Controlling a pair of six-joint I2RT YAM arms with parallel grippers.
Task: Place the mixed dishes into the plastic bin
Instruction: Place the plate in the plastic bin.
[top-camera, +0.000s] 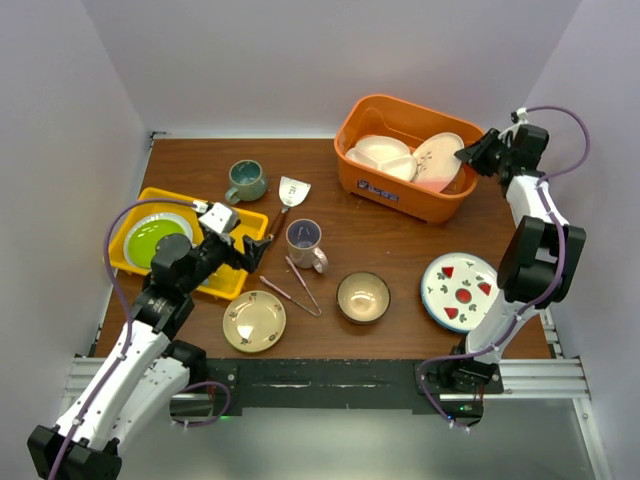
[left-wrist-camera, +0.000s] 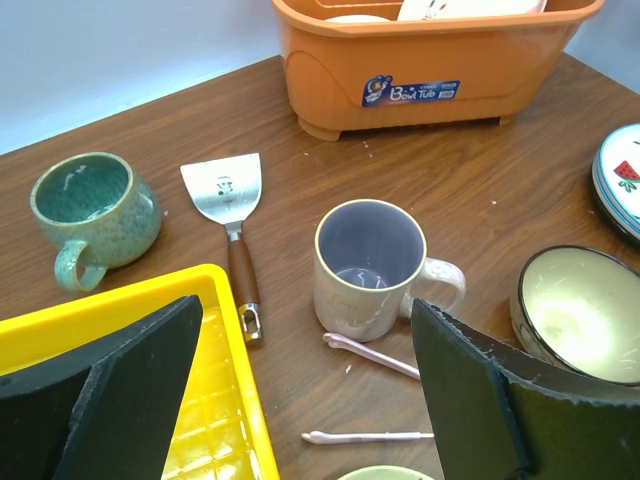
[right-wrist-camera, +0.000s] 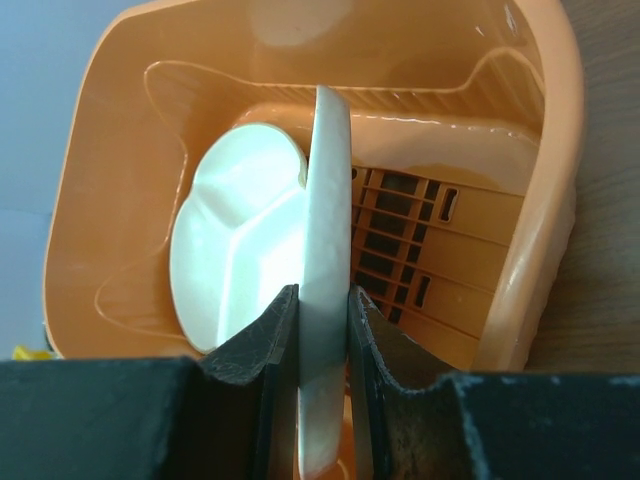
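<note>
My right gripper (top-camera: 472, 155) (right-wrist-camera: 322, 325) is shut on the rim of a pale plate (right-wrist-camera: 326, 220), the pink floral plate (top-camera: 438, 160), which it holds on edge inside the orange plastic bin (top-camera: 400, 195) (right-wrist-camera: 520, 200). A white divided plate (top-camera: 383, 155) (right-wrist-camera: 235, 245) lies in the bin beside it. My left gripper (top-camera: 252, 252) (left-wrist-camera: 310, 395) stands open and empty by the yellow tray, just short of the lavender mug (top-camera: 304, 240) (left-wrist-camera: 368, 262). On the table are a teal mug (top-camera: 245, 181) (left-wrist-camera: 90, 205), a bronze bowl (top-camera: 363, 297) (left-wrist-camera: 585, 310), a strawberry plate (top-camera: 460, 290) and a cream plate (top-camera: 254, 321).
A lime-green plate (top-camera: 152, 238) sits in the shallow yellow tray (top-camera: 135, 205) (left-wrist-camera: 215, 400). A metal spatula (top-camera: 290, 195) (left-wrist-camera: 225, 190) lies between the mugs. Thin pink tongs (top-camera: 295, 285) (left-wrist-camera: 380, 355) lie in front of the lavender mug. Walls close in on three sides.
</note>
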